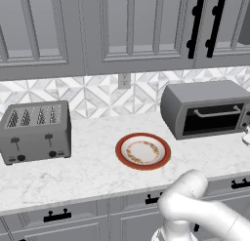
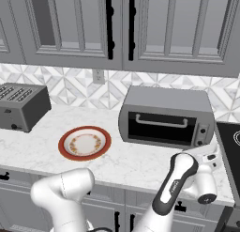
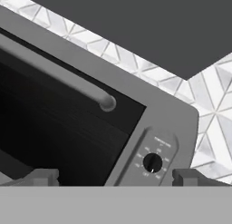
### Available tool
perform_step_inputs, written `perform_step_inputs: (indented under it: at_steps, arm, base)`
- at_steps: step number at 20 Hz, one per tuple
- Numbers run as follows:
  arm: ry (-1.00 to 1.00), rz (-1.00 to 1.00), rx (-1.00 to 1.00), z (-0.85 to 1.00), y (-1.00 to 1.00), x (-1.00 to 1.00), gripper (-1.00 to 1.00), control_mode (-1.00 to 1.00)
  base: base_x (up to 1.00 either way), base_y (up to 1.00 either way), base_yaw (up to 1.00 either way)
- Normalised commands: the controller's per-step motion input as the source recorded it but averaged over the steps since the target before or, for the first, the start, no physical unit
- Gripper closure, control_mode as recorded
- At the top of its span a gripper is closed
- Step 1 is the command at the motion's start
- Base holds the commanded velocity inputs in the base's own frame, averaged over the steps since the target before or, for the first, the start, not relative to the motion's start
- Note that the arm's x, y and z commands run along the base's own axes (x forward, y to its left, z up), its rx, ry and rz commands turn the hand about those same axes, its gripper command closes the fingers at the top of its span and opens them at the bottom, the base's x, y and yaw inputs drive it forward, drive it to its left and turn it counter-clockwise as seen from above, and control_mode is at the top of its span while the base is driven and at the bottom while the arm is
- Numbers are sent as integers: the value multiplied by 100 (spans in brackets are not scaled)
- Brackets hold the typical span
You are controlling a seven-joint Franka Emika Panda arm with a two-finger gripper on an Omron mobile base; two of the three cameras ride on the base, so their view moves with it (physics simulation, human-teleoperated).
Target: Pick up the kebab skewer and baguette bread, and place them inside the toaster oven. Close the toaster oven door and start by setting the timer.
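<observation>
Toaster oven door (image 3: 59, 128) shut (dial (image 3: 152, 163) visible); hand (image 3: 115, 177) just before it, fingers apart

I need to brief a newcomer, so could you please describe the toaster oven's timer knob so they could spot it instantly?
Find the toaster oven on the marble counter, right of the red-rimmed plate. On its front, right of the glass door, sits a small round black knob ringed by faint markings.

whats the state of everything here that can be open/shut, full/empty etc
toaster oven door: shut
timer knob: untouched, gripper close in front
red-rimmed plate: empty
four-slot toaster: levers up, slots empty
upper cabinet doors: shut
gripper: open, holding nothing
</observation>
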Motion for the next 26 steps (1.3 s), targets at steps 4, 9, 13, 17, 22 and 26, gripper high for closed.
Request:
perform_step_inputs:
  at_steps: [4, 9, 13, 17, 22, 26]
  arm:
    - [0, 4, 0, -5, -27, 24, -100, -100]
    - [0, 3, 0, -18, -13, 18, -100, -100]
    - [0, 3, 0, -21, -9, 18, -100, -100]
    - [0, 2, 0, -20, 0, 16, -100, -100]
    - [0, 0, 0, -13, 0, 11, -100, -100]
    - [0, 0, 0, -8, 0, 13, -100, -100]
  base:
    - [0, 0, 0]
    - [0, 0, 0]
    - [0, 0, 0]
    - [0, 0, 0]
    - [0, 0, 0]
    - [0, 0, 0]
